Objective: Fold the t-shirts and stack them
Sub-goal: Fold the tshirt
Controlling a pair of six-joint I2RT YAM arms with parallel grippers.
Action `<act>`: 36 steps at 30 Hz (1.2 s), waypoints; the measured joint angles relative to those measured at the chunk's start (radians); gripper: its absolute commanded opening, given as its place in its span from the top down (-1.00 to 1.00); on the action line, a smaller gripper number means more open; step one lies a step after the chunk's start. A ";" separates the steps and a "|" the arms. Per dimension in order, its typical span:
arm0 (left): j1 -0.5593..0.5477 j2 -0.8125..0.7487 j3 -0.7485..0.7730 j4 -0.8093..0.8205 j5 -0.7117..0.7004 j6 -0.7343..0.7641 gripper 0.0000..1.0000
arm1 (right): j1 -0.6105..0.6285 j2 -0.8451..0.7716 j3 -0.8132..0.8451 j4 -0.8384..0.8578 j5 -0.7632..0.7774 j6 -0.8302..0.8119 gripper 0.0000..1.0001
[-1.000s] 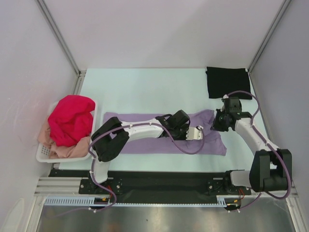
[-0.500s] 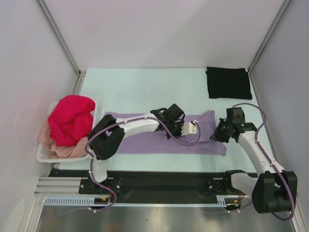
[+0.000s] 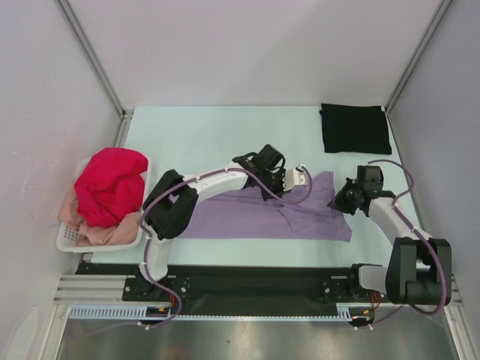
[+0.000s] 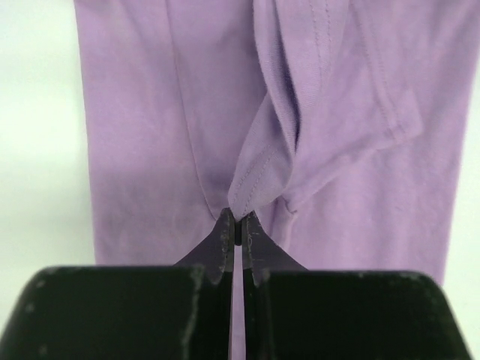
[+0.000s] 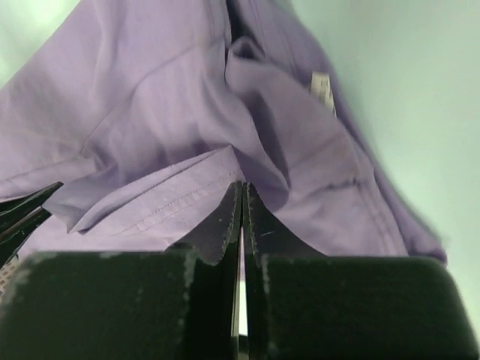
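The lavender t-shirt [image 3: 240,217] lies spread across the near middle of the table, its right part bunched and lifted. My left gripper [image 3: 295,180] is shut on a pinch of the lavender cloth; in the left wrist view the tips [image 4: 238,222] clamp a raised fold of the shirt [image 4: 150,135]. My right gripper [image 3: 339,202] is shut on the shirt's right edge; in the right wrist view the tips [image 5: 241,189] bite a hem of the shirt [image 5: 150,120]. The black t-shirt [image 3: 355,127] lies folded square at the far right. The magenta-red t-shirt [image 3: 110,184] lies on the peach-pink one [image 3: 109,232].
A white plastic basket [image 3: 69,238] at the left edge holds the magenta and peach shirts. Grey walls and metal posts close in the table on three sides. The arm bases stand on a black rail along the near edge.
My left gripper has moved toward the far side, drawing the lavender cloth up with it. My right gripper has moved nearer and stays at the shirt's right edge.
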 measured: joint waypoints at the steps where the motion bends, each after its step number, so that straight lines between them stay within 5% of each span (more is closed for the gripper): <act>1: 0.005 0.012 0.007 0.002 0.000 -0.006 1.00 | -0.004 0.027 0.001 0.028 0.000 -0.008 1.00; 14: 0.037 0.121 0.109 -0.003 -0.025 -0.108 0.94 | -0.045 0.136 0.017 0.249 -0.004 -0.066 1.00; 15: 0.037 0.122 0.111 -0.003 -0.030 -0.113 0.85 | -0.047 0.142 0.017 0.259 -0.005 -0.066 0.99; 17: 0.038 0.122 0.116 -0.004 -0.037 -0.128 0.51 | -0.047 0.150 0.017 0.270 -0.008 -0.066 0.59; 18: 0.039 0.122 0.119 -0.005 -0.041 -0.135 -0.01 | -0.047 0.152 0.017 0.275 -0.008 -0.066 0.39; 19: 0.040 0.123 0.122 -0.005 -0.048 -0.144 -0.22 | -0.048 0.153 0.017 0.279 -0.008 -0.068 0.25; 21: 0.043 0.123 0.129 -0.007 -0.074 -0.187 -0.40 | -0.050 0.157 0.018 0.281 -0.003 -0.071 0.14; 25: 0.052 0.123 0.151 -0.001 -0.190 -0.272 -0.57 | -0.052 0.153 0.038 0.245 0.029 -0.076 0.11; 36: 0.089 0.095 0.214 -0.063 -0.351 -0.360 -0.58 | -0.058 -0.013 0.078 0.024 0.201 -0.098 -0.05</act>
